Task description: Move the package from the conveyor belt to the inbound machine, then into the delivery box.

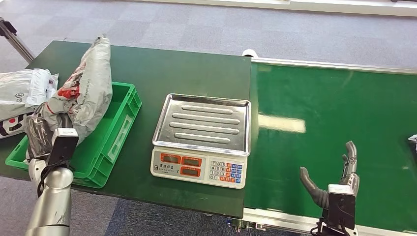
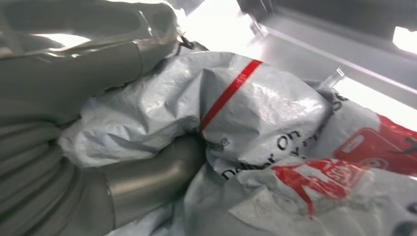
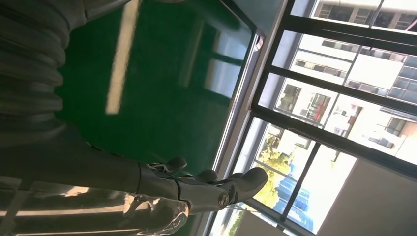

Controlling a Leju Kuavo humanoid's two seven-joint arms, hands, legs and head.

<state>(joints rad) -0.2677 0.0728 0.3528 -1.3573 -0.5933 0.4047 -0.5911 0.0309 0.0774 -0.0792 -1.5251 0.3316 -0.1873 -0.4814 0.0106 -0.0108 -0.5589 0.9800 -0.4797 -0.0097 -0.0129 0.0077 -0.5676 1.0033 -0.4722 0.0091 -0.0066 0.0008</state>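
Observation:
My left hand (image 1: 43, 129) grips a crumpled grey plastic package (image 1: 91, 86) with red markings, held upright over the left end of the green delivery box (image 1: 120, 123). Up close, the left wrist view has the package (image 2: 265, 123) wrapped around the thumb (image 2: 147, 177). The scale-like inbound machine (image 1: 201, 142) with its empty steel pan stands at the right end of the table. My right hand (image 1: 339, 174) hovers open over the near edge of the green conveyor belt (image 1: 334, 113); its fingers (image 3: 216, 189) are spread and hold nothing.
Other grey parcels (image 1: 22, 93) lie on the table left of the box. The dark green table (image 1: 177, 73) meets the belt at a seam. A small object (image 1: 412, 140) peeks in at the belt's right edge. Windows (image 3: 334, 98) lie beyond the belt.

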